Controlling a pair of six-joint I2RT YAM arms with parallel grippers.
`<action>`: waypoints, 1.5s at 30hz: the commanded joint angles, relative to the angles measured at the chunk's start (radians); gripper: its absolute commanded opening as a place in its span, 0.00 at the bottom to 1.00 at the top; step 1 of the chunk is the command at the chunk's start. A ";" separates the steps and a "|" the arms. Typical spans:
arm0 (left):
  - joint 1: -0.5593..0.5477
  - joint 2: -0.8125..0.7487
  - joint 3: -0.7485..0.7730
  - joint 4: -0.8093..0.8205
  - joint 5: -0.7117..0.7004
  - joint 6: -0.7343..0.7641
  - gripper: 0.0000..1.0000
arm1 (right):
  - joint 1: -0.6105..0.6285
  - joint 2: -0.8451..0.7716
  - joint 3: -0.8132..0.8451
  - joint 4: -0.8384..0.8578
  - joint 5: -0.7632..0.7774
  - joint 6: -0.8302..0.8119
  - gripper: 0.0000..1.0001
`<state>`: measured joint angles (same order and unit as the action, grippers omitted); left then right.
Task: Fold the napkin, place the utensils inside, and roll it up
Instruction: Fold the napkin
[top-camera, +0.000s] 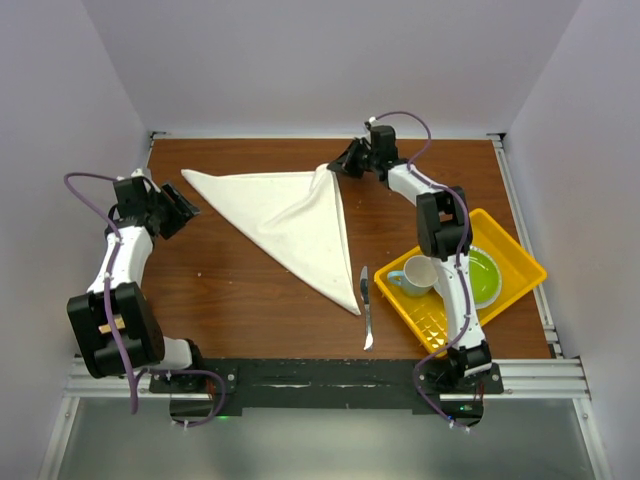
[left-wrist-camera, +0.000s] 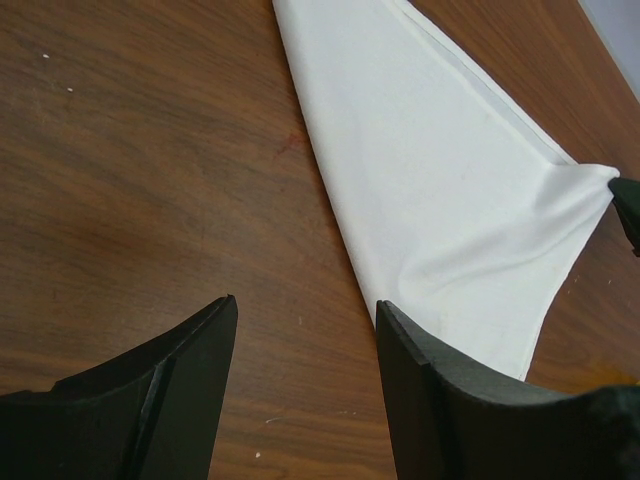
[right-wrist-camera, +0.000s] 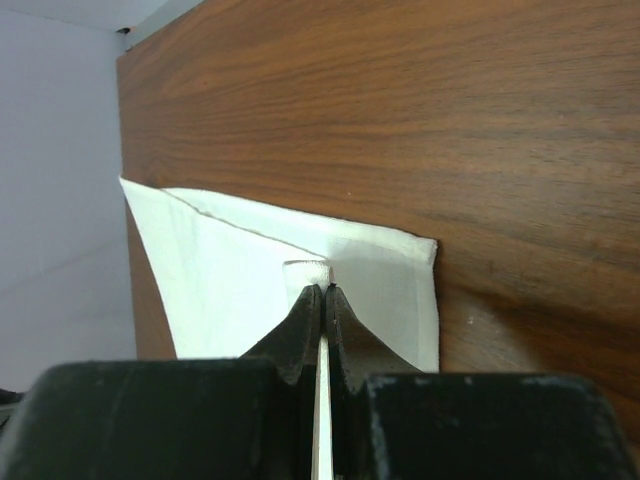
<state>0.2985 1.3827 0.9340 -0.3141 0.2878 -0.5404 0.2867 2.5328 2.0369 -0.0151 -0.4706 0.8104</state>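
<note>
Lying folded into a triangle, napkin (top-camera: 285, 215) — white cloth, flat on the table (top-camera: 230, 300), long point reaching toward the near edge, far right corner lifted a little off the wood.
Right gripper (top-camera: 332, 168): clenched on that lifted corner, with the cloth caught between the closed fingertips in the right wrist view.
Left gripper (top-camera: 188, 208): released, jaws standing apart with nothing between them. It is near the napkin's left tip and not touching it.
Knife (top-camera: 366, 305): silver, lying on bare wood just beside the napkin's near point, between napkin and tray.
Tray (top-camera: 428, 322): yellow, right side of the table — holds a white mug (top-camera: 418, 274) and a green plate (top-camera: 488, 278).
</note>
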 joint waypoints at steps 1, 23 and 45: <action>-0.005 0.013 -0.003 0.053 0.002 -0.018 0.63 | 0.008 -0.110 -0.063 0.181 -0.130 0.055 0.00; -0.013 -0.013 0.029 0.037 -0.045 -0.024 0.62 | 0.160 -0.387 -0.241 0.222 -0.221 0.226 0.00; -0.012 -0.051 0.040 0.003 -0.050 0.000 0.62 | 0.235 -0.416 -0.224 0.162 -0.232 0.219 0.00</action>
<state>0.2913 1.3609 0.9386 -0.3172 0.2428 -0.5568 0.5507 2.0872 1.7477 0.1703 -0.6918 1.0618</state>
